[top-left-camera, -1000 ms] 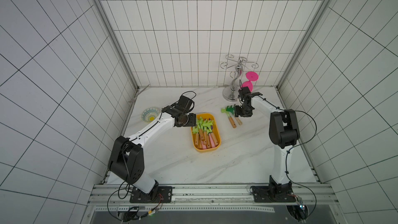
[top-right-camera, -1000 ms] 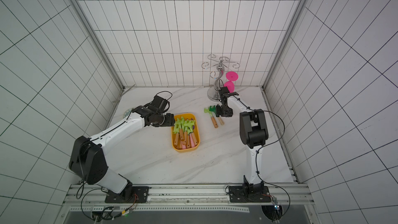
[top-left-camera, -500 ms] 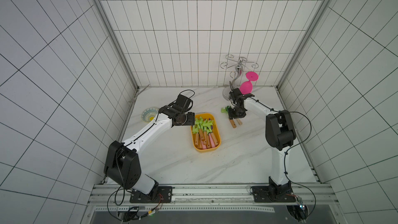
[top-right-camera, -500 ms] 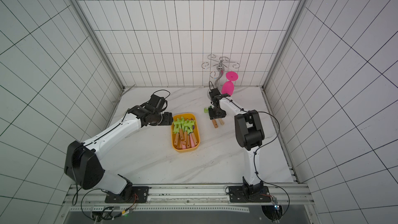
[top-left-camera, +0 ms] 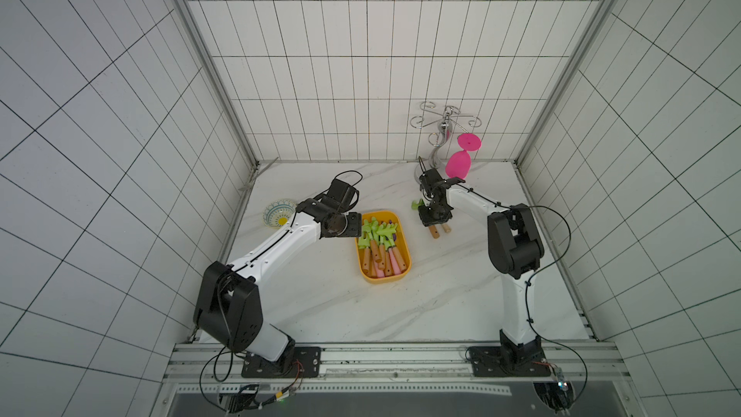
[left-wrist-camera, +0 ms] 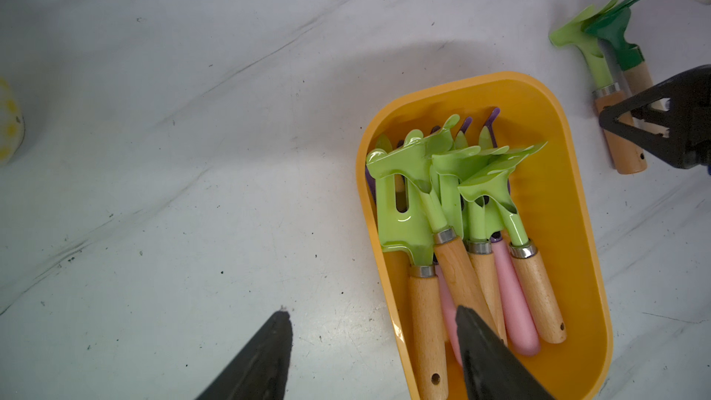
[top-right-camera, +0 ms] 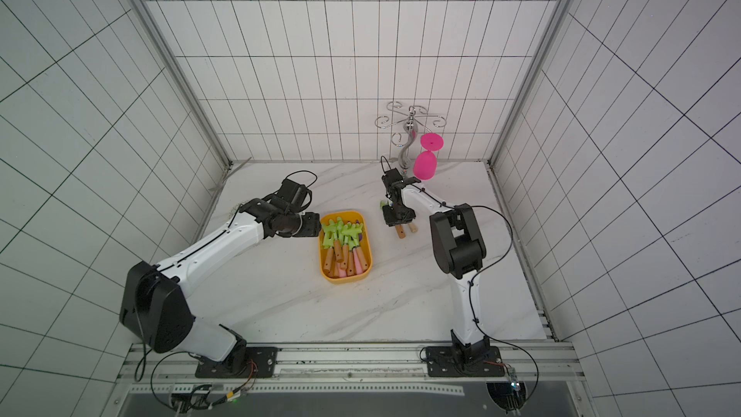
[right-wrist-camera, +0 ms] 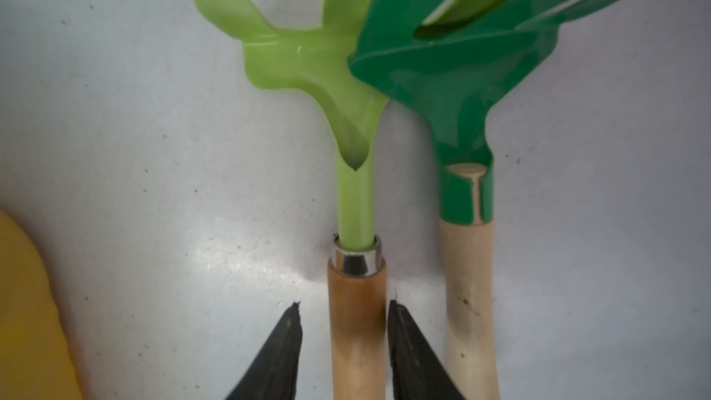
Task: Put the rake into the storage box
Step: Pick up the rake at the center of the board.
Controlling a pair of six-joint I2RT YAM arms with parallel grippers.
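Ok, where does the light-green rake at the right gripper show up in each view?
Top view: light-green rake, right of the storage box, under the right gripper.
Top view: same place.
Left wrist: beyond the box, beside the dark-green rake.
Right wrist: handle between the gripper's fingers.
Shared landmark: the storage box.

We see white tiled walls with dark grout on three sides, metal corner posts where they meet, a white marble-patterned tabletop below us, a slotted aluminium rail along its near edge, even light, soft shadows
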